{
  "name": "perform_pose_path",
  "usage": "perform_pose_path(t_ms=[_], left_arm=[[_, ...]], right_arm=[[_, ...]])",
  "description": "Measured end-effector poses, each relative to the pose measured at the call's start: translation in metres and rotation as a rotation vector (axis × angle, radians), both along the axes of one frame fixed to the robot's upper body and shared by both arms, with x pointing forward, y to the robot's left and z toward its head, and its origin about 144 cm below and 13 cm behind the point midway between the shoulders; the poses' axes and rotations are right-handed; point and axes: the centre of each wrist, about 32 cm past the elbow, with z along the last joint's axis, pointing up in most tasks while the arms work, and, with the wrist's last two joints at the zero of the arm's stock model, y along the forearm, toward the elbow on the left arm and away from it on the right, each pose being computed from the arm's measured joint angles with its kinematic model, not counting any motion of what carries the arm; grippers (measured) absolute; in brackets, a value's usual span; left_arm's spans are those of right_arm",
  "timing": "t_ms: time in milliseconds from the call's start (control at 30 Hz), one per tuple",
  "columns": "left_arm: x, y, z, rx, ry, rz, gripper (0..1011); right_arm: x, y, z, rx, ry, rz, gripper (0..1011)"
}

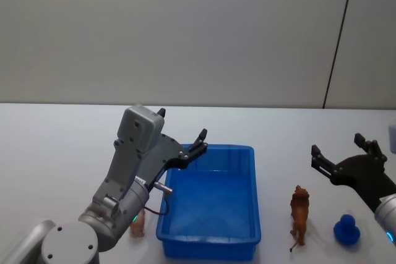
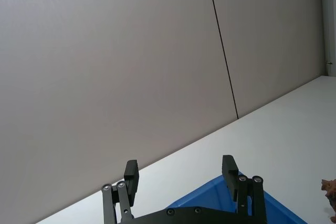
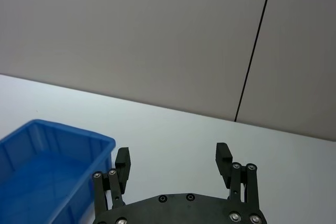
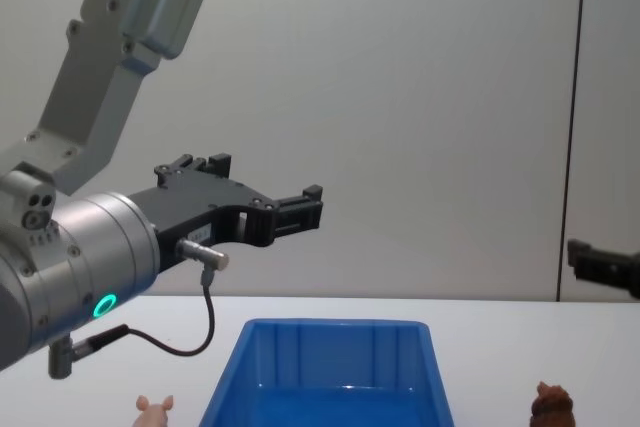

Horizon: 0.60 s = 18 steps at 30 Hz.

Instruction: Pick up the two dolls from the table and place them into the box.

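At the lower left of the head view, the pale pink pig-like doll (image 1: 137, 224) is seen standing on the white table (image 1: 49, 153), just beside the near left corner of the blue box (image 1: 210, 237) and partly hidden by the left arm. In the chest view the pig (image 4: 154, 407) is seen at the bottom edge, left of the box (image 4: 330, 327). Above it, the left gripper (image 1: 181, 124) is held in the air over the far left corner of the box. Its fingers are spread apart and nothing is held between them, as is shown in the left wrist view (image 2: 180, 166) and from the side in the chest view (image 4: 265, 179).

In the lower middle of the head view the box is set on the table, and no doll is seen inside it. To its right, near but apart from its wall, the brown lion-like doll (image 1: 299, 213) is seen upright on the table, its thin tail hanging toward the frame's bottom. Further right and a little higher in the frame, the right gripper (image 1: 337, 146) is held above the table with its fingers spread and empty, which is confirmed in the right wrist view (image 3: 172, 153). At the lower right, a dark blue round thing (image 1: 346, 229) is set on the table beside the lion.
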Motion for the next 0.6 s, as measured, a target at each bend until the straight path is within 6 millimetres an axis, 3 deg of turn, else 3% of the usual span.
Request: perform_pose_path(t_ms=[600], left_arm=[[0.0, 0.0, 0.0, 0.0, 0.0, 0.0, 1001]], right_arm=[[-0.001, -0.006, -0.02, -0.092, 0.139, -0.034, 1001]])
